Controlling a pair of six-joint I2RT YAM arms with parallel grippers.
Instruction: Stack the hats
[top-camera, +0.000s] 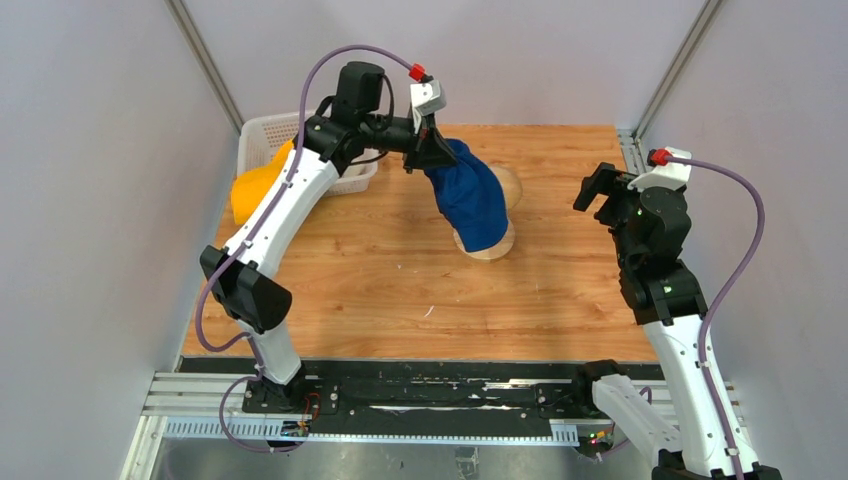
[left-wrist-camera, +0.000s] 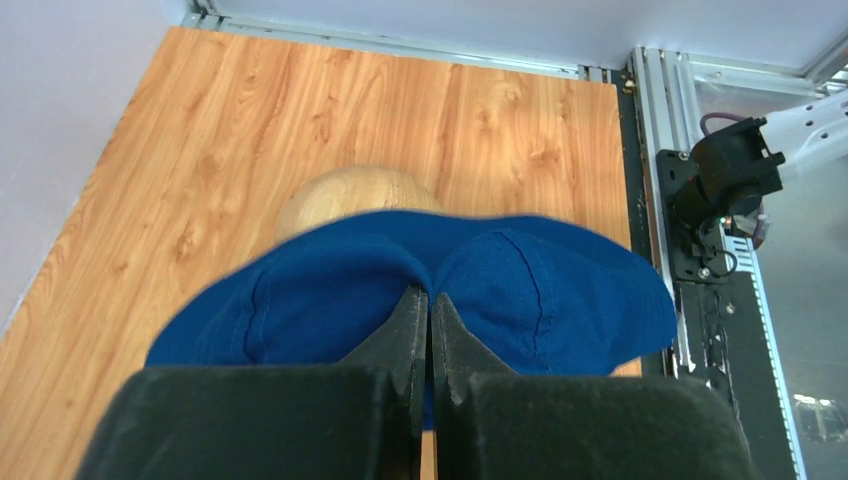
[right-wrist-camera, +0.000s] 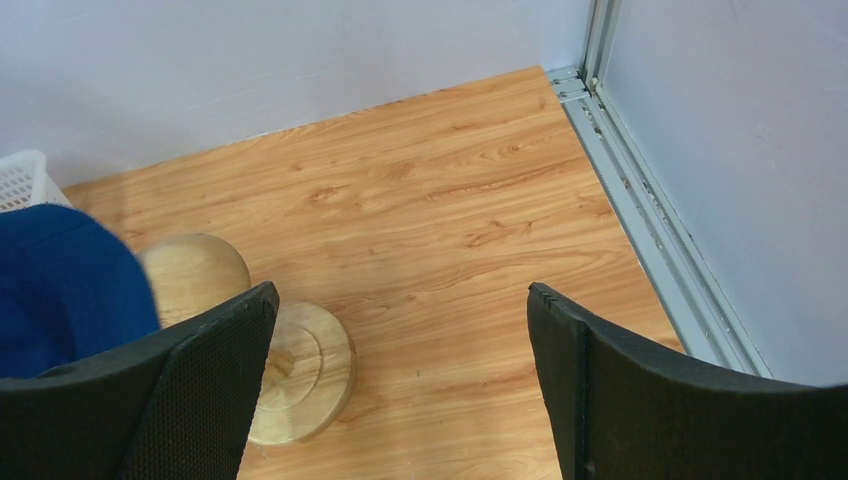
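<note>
Left gripper (top-camera: 432, 160), seen from above, is pinched shut on the navy hat (top-camera: 470, 200), which hangs from it over the wooden stand (top-camera: 497, 245) near the middle of the table (top-camera: 400, 290). The white basket (top-camera: 262, 135) sits at the far left corner. A yellow hat (top-camera: 255, 190) bulges at its near rim, half hidden by the arm, so I cannot tell how much of it lies inside. The right gripper (top-camera: 600, 190) hovers near the right edge. In the left wrist view, the fingertips (left-wrist-camera: 412, 310) meet on the navy cloth, with the stand's rounded top just beyond. In the right wrist view, the jaws stand wide with nothing between them, and the hat and stand are to their left.
</note>
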